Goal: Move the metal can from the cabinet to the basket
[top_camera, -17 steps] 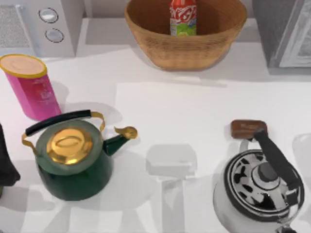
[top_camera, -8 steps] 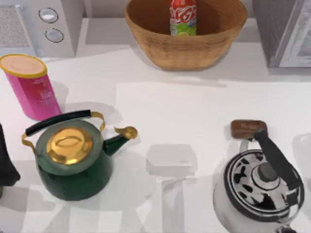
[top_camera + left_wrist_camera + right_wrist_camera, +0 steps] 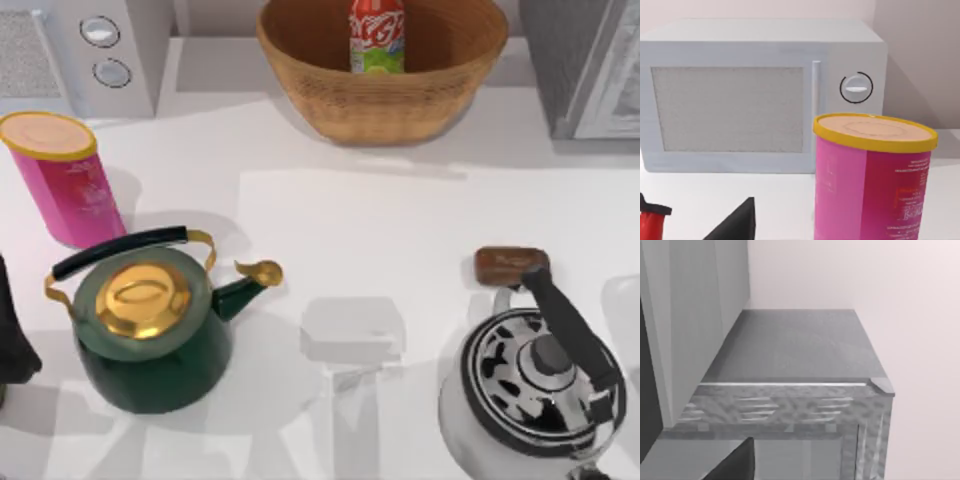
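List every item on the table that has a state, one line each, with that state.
metal can: upright inside the basket
basket: upright, holding the can
cabinet: can no longer in it
pink canister: upright, yellow lid on
green kettle: upright, gold lid on
chrome kettle: upright, lid on
white appliance: door closed

Looked down at a slant from above onto the white table [image 3: 400,210], taking in the tan woven wicker basket [image 3: 440,90] at the far edge, the white two-knob appliance [image 3: 130,60] far left and the grey speckled cabinet [image 3: 560,60] far right. From the left wrist, faced level and close at the same white appliance [image 3: 760,100], with the pink yellow-lidded canister [image 3: 870,185] nearest; both shared with the top view, canister [image 3: 70,180] at left. From the right wrist, faced close along the grey cabinet's top [image 3: 795,350], toward a pale wall [image 3: 910,315].
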`<state>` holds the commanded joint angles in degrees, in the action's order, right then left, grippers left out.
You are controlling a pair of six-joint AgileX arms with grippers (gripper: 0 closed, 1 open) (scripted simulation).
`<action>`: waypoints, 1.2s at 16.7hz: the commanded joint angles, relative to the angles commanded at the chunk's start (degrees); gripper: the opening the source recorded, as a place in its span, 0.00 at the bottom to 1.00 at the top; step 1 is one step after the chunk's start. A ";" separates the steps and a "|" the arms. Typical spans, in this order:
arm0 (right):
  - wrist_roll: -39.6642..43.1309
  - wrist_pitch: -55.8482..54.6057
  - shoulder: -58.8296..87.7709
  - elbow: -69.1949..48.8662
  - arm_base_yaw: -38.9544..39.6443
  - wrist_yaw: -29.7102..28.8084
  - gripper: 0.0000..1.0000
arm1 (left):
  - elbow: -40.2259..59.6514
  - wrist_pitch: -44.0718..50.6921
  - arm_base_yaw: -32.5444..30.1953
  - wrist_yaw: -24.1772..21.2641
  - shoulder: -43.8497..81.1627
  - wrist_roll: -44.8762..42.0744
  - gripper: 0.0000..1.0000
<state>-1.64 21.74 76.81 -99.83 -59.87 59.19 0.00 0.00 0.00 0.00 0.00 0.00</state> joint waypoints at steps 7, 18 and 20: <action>0.11 0.77 0.62 -1.52 12.36 -12.21 1.00 | 0.00 0.00 0.00 0.00 0.00 0.00 1.00; 0.41 3.07 -0.81 -0.83 69.39 -69.34 1.00 | 0.00 0.00 0.00 0.00 0.00 0.00 1.00; 0.46 3.23 -1.61 -0.01 76.92 -76.87 1.00 | 0.00 0.00 0.00 0.00 0.00 0.00 1.00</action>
<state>-1.18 24.97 75.20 -99.84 17.05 -17.68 0.00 0.00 0.00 0.00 0.00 0.00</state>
